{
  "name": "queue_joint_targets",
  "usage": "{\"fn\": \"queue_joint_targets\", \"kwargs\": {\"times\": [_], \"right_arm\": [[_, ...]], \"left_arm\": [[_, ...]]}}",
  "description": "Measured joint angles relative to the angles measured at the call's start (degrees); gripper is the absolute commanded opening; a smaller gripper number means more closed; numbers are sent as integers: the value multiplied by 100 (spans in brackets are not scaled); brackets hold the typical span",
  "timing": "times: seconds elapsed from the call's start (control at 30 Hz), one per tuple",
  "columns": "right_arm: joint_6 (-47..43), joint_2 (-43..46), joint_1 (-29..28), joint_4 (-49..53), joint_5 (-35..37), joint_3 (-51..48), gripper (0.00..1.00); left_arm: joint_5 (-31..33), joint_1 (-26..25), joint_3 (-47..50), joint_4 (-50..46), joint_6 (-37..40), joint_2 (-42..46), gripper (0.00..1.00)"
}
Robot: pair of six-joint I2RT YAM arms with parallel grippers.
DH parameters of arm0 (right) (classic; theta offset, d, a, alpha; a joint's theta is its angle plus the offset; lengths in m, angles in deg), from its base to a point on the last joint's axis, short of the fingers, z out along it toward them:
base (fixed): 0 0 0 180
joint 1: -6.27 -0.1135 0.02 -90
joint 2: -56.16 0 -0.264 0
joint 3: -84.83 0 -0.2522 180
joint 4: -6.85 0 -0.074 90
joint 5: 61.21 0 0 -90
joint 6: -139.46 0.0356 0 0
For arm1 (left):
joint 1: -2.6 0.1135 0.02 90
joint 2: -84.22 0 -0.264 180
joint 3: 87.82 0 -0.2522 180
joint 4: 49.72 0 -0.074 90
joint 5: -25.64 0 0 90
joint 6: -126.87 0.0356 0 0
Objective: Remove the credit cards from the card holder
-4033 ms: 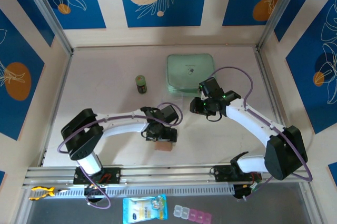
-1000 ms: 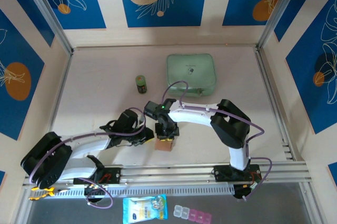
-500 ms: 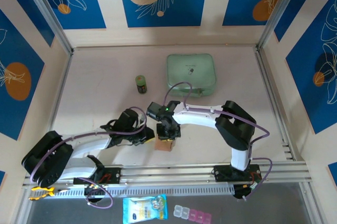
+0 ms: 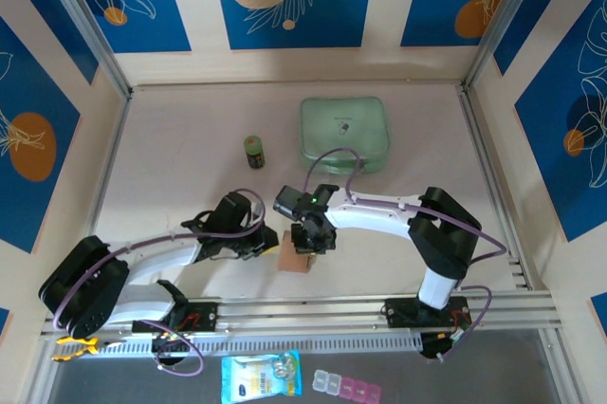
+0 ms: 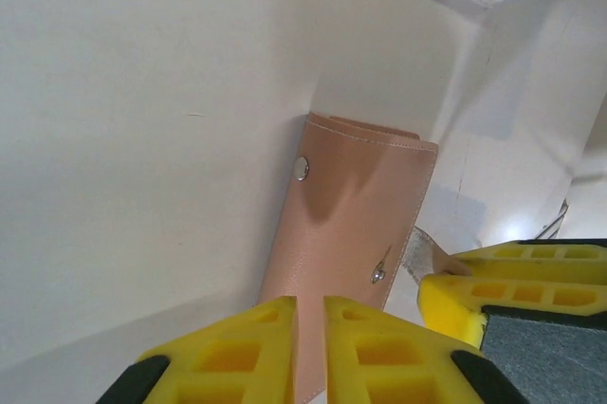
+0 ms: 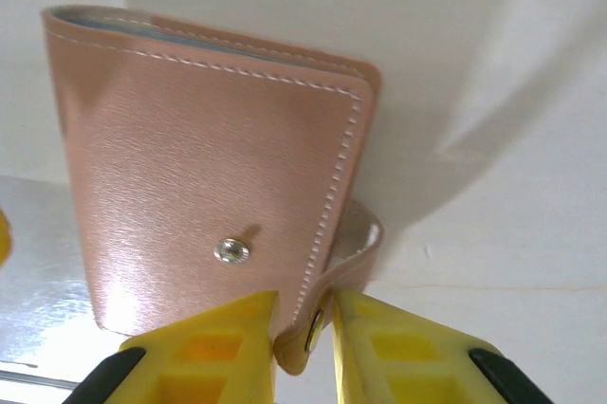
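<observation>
Card holder (image 4: pixel 297 257) lying flat at desk's (image 4: pixel 190 167) near edge.
Left claw (image 5: pixel 310 314) is beside its edge; right claw (image 6: pixel 303 314) is at its snap tab (image 6: pixel 358 247), not yet closed on it.

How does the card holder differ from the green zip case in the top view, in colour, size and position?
Colour: the card holder is tan-pink; the green case is mint green. Size: the card holder is much smaller than the green case. Position: the card holder is near the arm bases, with the left gripper beside it and right gripper over it; the green case lies farther back, untouched. Both look closed.
</observation>
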State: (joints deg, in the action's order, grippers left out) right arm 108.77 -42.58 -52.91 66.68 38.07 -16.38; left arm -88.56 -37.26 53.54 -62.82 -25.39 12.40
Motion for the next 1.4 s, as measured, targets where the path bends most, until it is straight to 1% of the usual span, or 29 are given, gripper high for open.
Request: {"fn": "queue_joint_targets", "kwargs": {"times": [0.23, 0.43, 0.9, 1.4], "right_arm": [[35, 264, 155, -94, -9, -439, 22], [15, 286, 289, -321, -35, -610, 22], [-76, 175, 413, -756, -223, -695, 21], [-74, 98, 420, -769, -330, -704, 18]], "left_arm": [[48, 0, -186, -155, 111, -50, 15], [70, -2, -280, -195, 125, -155, 15], [70, 0, -302, -201, 125, -155, 16], [70, 0, -304, -197, 125, -243, 16]]}}
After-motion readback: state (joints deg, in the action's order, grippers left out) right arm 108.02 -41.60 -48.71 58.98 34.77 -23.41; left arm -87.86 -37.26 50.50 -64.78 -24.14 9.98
